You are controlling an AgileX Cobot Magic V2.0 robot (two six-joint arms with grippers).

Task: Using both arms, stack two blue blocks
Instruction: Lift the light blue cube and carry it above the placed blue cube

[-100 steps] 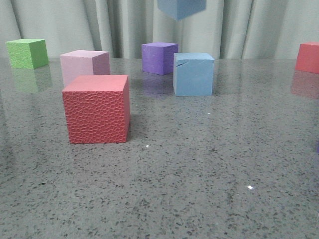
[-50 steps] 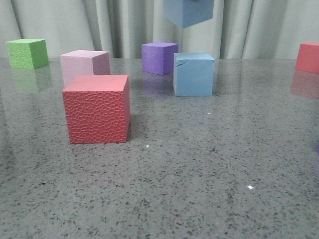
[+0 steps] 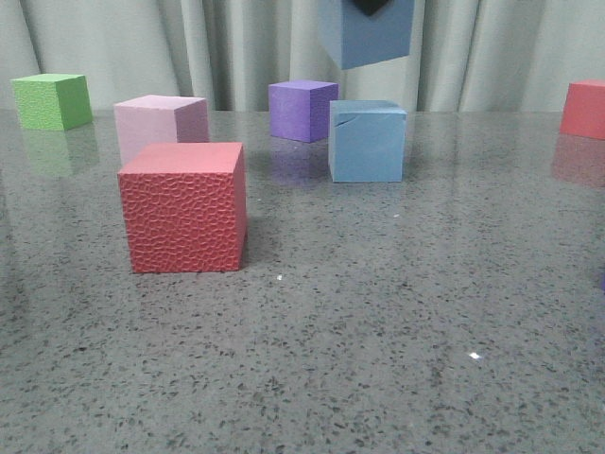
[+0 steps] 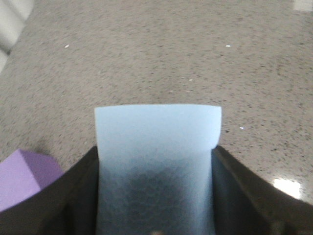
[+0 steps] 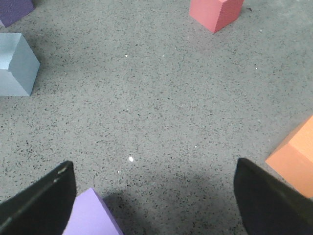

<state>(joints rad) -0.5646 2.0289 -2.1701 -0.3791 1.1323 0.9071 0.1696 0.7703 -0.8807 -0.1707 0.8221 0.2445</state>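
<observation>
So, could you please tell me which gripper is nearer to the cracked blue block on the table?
Left. The left gripper holds the other blue block just above it; the right gripper hangs off to the side.

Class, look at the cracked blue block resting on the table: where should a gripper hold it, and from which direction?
Grip the cracked blue block across its two flat side faces, coming straight down from above. It sits upright and square with clear space either side; avoid pinching the cracked upper edge, probably weaker.

The speckled grey table (image 3: 378, 359) carries red cube (image 3: 184, 206), pink cube (image 3: 159, 123), green cube (image 3: 52, 100), purple cube (image 3: 301, 109) and blue block (image 3: 367, 140) (cracked at its top edge).
</observation>
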